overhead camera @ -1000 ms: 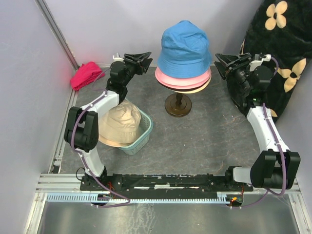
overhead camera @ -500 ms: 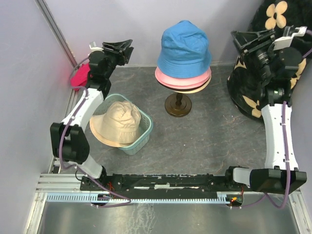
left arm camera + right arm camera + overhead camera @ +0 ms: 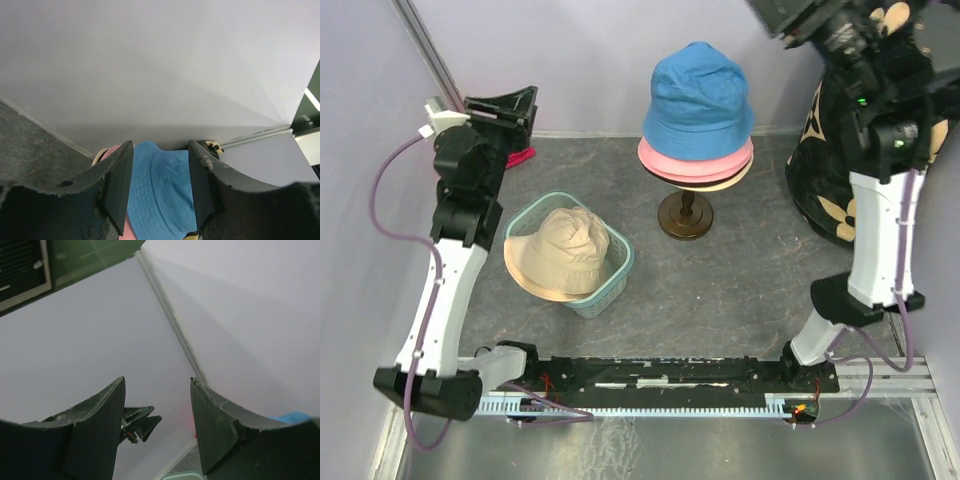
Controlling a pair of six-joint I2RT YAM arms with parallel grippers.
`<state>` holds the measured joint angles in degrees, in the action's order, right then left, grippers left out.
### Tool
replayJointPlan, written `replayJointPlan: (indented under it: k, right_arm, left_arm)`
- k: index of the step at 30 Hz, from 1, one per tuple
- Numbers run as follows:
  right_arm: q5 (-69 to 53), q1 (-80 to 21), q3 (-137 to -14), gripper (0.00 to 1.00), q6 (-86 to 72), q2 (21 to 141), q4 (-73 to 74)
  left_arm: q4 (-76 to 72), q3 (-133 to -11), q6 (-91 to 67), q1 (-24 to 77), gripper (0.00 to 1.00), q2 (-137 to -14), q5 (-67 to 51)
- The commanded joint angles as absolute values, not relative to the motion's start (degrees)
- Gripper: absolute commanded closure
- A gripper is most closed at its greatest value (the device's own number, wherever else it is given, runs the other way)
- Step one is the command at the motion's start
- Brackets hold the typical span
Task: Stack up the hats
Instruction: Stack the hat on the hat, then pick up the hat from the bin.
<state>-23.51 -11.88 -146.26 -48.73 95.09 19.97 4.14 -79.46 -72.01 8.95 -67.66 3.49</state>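
Holding both arms high, you have each end effector with its jaws apart and nothing between them: left end effector (image 3: 532, 103) over the far-left corner of the desk (image 3: 740, 280), right end effector (image 3: 157, 382) up at far right. Blue hat (image 3: 698, 95) tops the pink hat (image 3: 665, 158) and a pale brim (image 3: 735, 180), 3 layers on the stand (image 3: 685, 215). 1 beige hat (image 3: 563, 250) lies crown-up in the teal basket (image 3: 610, 285), near left.
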Motion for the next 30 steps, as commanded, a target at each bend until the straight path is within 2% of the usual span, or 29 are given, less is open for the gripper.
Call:
replayJointPlan:
  k: [1,8,15,21,30]
  right_arm:
    - [-23.3,-21.8,-157.6,0.38,-41.0,104.7,31.9]
    - [-16.9,-39.8,-143.8,0.38,-28.5,104.3,35.4]
    - [-3.2,-53.7,-130.9,0.37,-22.7,103.0,37.9]
    - [3.9,-56.4,-120.7,0.35,-27.2,102.7,39.0]
    - [7.0,-56.5,-115.1,0.31,-35.0,103.6,39.9]
  left_arm:
    - [14.0,-77.3,-65.8,8.7,0.45,-61.0,10.4]
    - [22.6,-71.2,-64.8,8.8,0.45,-50.5,15.8]
    - [31.0,-67.3,-65.7,8.8,0.44,-41.9,20.4]
    - [36.1,-63.8,-66.2,8.7,0.44,-36.2,22.6]
    - [38.8,-61.7,-66.4,8.7,0.44,-34.4,23.0]
